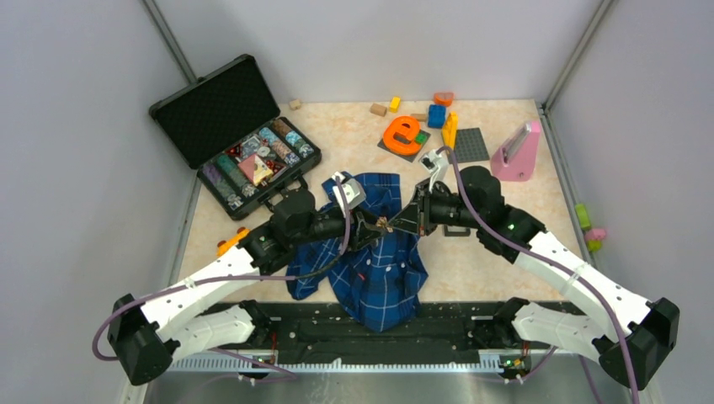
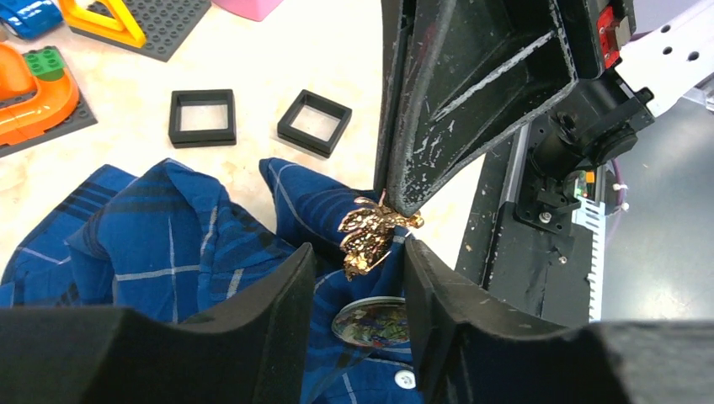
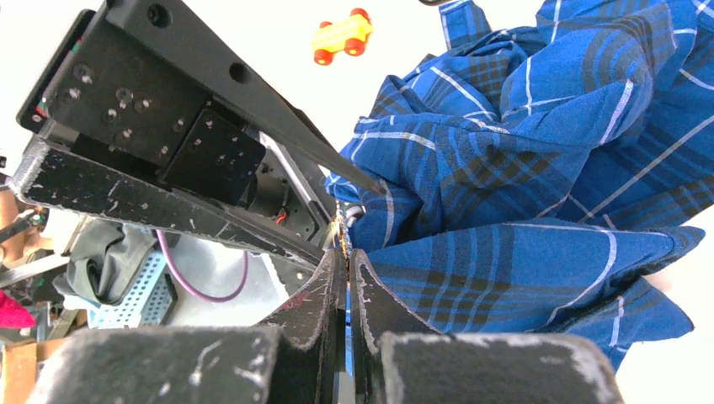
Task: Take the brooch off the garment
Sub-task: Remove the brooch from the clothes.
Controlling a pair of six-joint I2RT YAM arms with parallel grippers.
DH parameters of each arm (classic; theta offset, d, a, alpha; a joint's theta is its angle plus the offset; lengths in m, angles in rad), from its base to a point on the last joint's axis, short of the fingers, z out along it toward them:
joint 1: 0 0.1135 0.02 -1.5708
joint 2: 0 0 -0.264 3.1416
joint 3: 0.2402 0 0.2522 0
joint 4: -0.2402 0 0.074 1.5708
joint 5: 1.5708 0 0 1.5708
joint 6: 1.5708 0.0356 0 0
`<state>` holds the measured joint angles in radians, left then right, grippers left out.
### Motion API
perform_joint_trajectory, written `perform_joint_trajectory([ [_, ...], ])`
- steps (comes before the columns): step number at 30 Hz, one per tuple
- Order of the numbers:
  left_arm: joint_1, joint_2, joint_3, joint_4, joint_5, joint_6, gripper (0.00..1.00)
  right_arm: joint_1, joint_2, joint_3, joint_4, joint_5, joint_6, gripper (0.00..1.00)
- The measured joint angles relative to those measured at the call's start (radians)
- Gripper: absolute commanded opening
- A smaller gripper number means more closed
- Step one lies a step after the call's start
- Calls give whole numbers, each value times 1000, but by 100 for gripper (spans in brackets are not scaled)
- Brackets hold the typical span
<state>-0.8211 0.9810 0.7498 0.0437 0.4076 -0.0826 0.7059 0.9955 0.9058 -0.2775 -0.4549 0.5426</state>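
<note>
The brooch [image 2: 370, 236], a small gold ornament with a ragged, insect-like outline, sits right at the tip of the right gripper [image 3: 343, 252]. That gripper's jaws are clenched almost flush, and a glint of gold shows in the slit between them, so it appears to be grasping the brooch by one edge. From the left wrist view, the ornament also hangs just ahead of the left gripper [image 2: 360, 251], above the gap between its fingertips.

The brooch is not free yet. Its lower part lies against a raised fold of the garment [image 2: 168, 244], and the blue plaid cloth peaks up towards it as though the pin is in the weave. Whether the pin is undone is hidden.

The left gripper's jaws stand apart with that fold running up between them. Cloth touches both inner faces, but I cannot tell whether they are pressing it or only flanking it.

Deeper between the left fingers, below the brooch, a round disc [image 2: 375, 324] with a silvery rim lies in the shirt. Beyond the left gripper, two black square frames [image 2: 176, 118] rest on the table [image 2: 278, 50].

As I judge it, the grasp is made and the separation remains: drawing the brooch clear while the cloth is held back.
</note>
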Motion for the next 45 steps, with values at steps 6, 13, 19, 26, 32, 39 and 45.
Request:
perform_joint_trajectory([
  [6, 0, 44, 36, -26, 8, 19, 47, -2, 0, 0, 0, 0, 0, 0],
  [13, -5, 52, 51, -53, 9, 37, 21, -4, 2, 0, 5, -2, 4, 0],
  [19, -5, 66, 70, -75, 10, 45, 21, -11, 3, 0, 5, -2, 18, 0],
  [26, -5, 69, 71, -82, -4, 44, 21, -18, 13, -3, 13, -11, 63, 0],
  [32, -5, 41, 44, -47, -36, 16, 21, -23, 13, -24, 62, -18, 111, 0],
  [39, -5, 23, -3, -2, -68, -39, 15, -19, 12, -84, 151, -12, 186, 0],
  [45, -5, 26, -8, 20, -93, -62, 12, -14, 6, -89, 166, 21, 215, 0],
])
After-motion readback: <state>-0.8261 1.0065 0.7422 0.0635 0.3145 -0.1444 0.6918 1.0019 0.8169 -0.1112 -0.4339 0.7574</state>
